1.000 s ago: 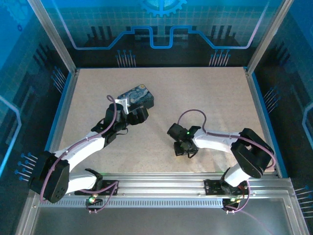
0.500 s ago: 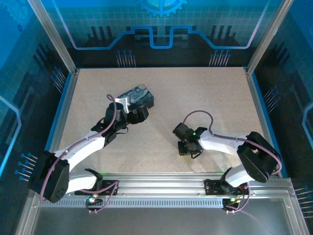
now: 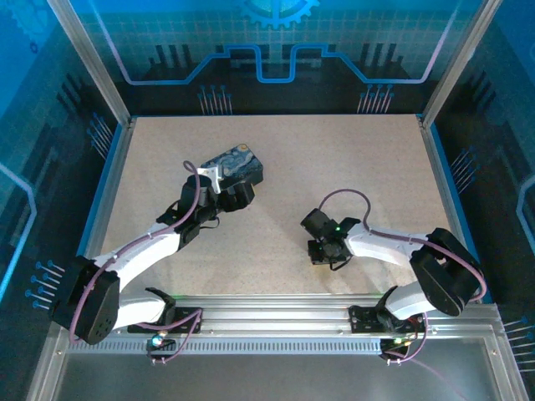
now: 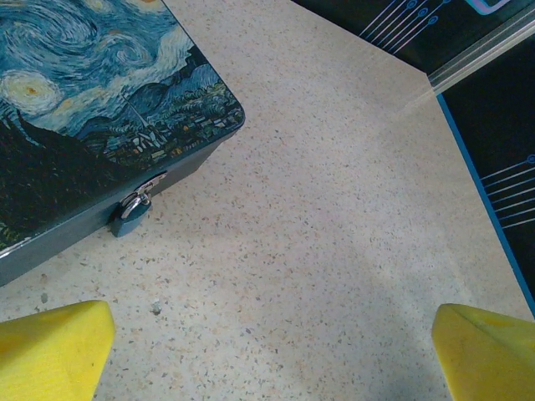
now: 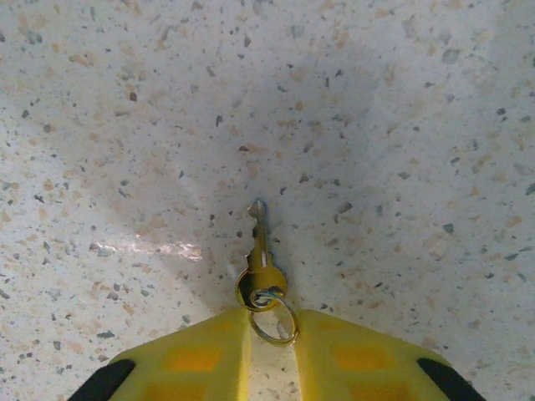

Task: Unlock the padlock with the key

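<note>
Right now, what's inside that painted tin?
I can't see inside: the tin is shut, so whatever it holds is covered. What shows is its swirl-painted top and, on the dark front wall, a small padlock hanging from the latch.

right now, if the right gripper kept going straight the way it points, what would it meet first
The key, lying on the tabletop at the right gripper tips, ring end nearest; any gap is unclear.

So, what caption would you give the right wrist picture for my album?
Right hand closed on the ring end of a small key lying flat on the speckled table.
</note>
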Tool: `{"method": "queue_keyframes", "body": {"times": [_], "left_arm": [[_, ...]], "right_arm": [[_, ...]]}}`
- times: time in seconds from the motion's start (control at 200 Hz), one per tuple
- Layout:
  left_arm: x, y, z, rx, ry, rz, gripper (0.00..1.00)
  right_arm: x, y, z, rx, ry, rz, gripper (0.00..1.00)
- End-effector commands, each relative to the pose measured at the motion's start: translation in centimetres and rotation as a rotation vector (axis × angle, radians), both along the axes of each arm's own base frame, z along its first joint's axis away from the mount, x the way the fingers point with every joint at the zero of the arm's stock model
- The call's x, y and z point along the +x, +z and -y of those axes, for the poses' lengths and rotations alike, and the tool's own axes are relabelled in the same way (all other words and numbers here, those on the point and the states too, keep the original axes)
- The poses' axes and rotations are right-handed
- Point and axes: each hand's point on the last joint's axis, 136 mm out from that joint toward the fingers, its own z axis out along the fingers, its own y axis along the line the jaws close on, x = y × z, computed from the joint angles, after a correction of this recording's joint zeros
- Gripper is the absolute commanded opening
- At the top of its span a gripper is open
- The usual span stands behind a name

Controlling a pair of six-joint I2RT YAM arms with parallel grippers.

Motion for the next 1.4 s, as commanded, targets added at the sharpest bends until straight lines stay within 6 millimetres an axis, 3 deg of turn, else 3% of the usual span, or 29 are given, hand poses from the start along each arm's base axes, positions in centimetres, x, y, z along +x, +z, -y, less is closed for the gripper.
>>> {"method": "queue_keyframes", "body": {"times": [0.0, 0.325, 0.675, 1.13, 1.306, 1.391], "left_arm": [[0.3, 1.4, 0.9, -0.023, -0.027, 0.011, 0.99], [0.3, 1.6, 1.0, -0.027, -0.033, 0.015, 0.99], [0.2, 1.6, 1.1, -0.031, -0.039, 0.012, 0.99], [-0.4, 3.4, 2.3, -0.166, -0.056, -0.047, 0.99], [-0.7, 4.0, 2.9, -0.213, -0.072, -0.071, 0.99], [-0.7, 3.9, 2.7, -0.204, -0.067, -0.071, 0.99]], "right_arm": [[-0.7, -0.6, 1.0, -0.023, -0.013, -0.027, 0.2], [-0.5, -0.3, 1.6, -0.04, -0.015, -0.007, 0.15], [0.2, 0.1, 1.7, -0.043, 0.002, 0.032, 0.0], [3.3, 4.4, 0.8, 0.036, 0.135, 0.28, 0.0], [3.6, 5.3, 1.2, 0.06, 0.148, 0.308, 0.0], [3.2, 4.9, 1.5, 0.067, 0.147, 0.264, 0.18]]}}
